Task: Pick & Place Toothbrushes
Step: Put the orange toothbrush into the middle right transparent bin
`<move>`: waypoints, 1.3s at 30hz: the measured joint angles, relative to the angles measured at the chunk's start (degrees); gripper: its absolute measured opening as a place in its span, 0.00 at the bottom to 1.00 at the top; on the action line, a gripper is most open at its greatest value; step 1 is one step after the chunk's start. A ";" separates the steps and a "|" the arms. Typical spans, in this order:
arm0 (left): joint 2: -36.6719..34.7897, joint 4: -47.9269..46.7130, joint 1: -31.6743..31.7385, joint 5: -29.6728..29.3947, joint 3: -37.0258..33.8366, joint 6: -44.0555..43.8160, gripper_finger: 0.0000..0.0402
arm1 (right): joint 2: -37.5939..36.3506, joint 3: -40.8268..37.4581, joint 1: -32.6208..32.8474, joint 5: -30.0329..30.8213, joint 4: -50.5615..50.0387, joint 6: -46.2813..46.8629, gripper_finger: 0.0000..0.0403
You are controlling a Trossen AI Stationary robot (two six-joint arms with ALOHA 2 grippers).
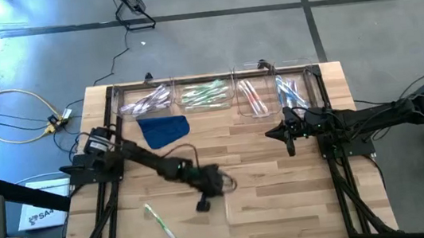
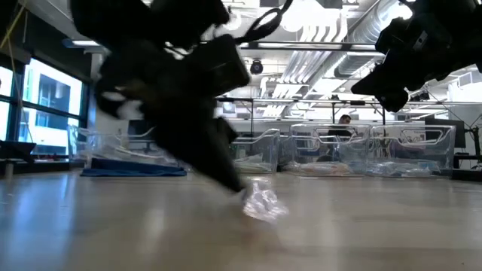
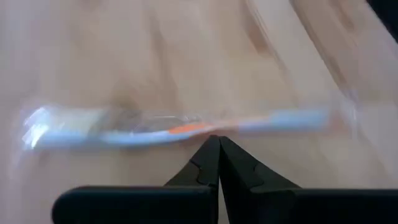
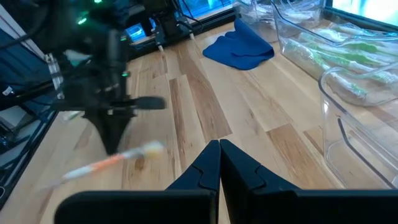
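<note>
Above the wooden tabletop [image 1: 282, 175], one wrapped toothbrush [image 3: 186, 127] is held in the left gripper [image 3: 219, 144], its long axis crosswise to the pressed-together fingertips. Right gripper [image 1: 290, 144], also closed but empty, hangs well apart.

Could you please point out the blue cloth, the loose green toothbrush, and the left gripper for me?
blue cloth [image 1: 164, 130]: high view, middle of the crumpled fabric.
green toothbrush [image 1: 159, 222]: high view, mid-handle, lying on the table.
left gripper [image 1: 203, 205]: high view, at its closed fingertips.
</note>
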 joint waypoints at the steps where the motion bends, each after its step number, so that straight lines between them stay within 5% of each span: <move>1: 0.00 1.58 1.12 0.12 0.00 1.05 0.00 | 0.02 0.00 0.00 0.00 -0.02 0.00 0.00; 10: -1.94 2.42 9.15 5.25 0.04 10.79 0.00 | 0.02 0.00 2.00 -0.04 -0.83 1.49 0.00; 23: -17.54 -0.28 18.34 3.60 0.10 30.32 0.00 | 0.00 0.00 9.23 0.17 7.84 -3.04 0.00; 34: -38.56 -22.64 17.36 -9.77 0.05 43.71 0.00 | 0.00 0.00 9.42 0.24 9.09 -8.00 0.00; 39: -45.11 -24.12 17.44 -12.32 -4.94 43.28 0.00 | 0.00 0.00 9.42 2.69 9.52 -8.20 0.00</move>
